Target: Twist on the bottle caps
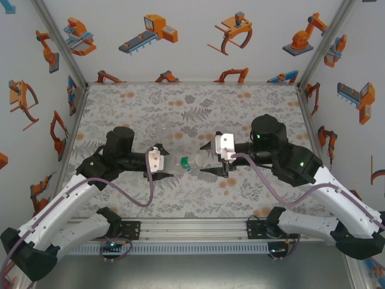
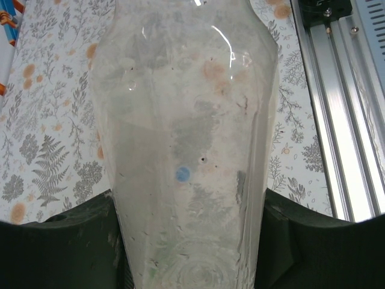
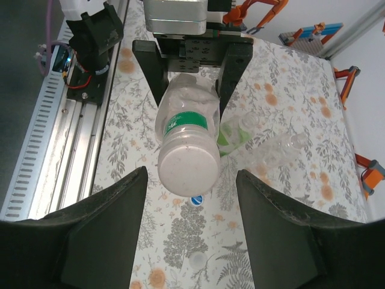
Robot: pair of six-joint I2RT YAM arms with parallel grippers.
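Grey floral-print desk [image 1: 180, 108]; walls [image 1: 198, 36] papered with orange robot pictures. Left gripper [image 1: 165, 164] is clamped on the labelled bottle [image 3: 186, 129], held level above the desk. Right gripper [image 3: 191, 174] stands apart, flanking the bottle's round end, a gap on each side. Green-tinted bottle [image 3: 237, 133] and clear bottle [image 3: 283, 147] lie beyond. Blue cap [image 3: 195, 200] sits on the desk under the held bottle, pale cap [image 3: 198, 259] near it.

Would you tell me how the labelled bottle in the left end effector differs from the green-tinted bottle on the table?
The labelled bottle is clamped in the left end effector, off the table; the green-tinted bottle lies loose on it. The labelled bottle is colourless with a green-and-white band; the green-tinted bottle is green. Both are plastic, lying sideways.
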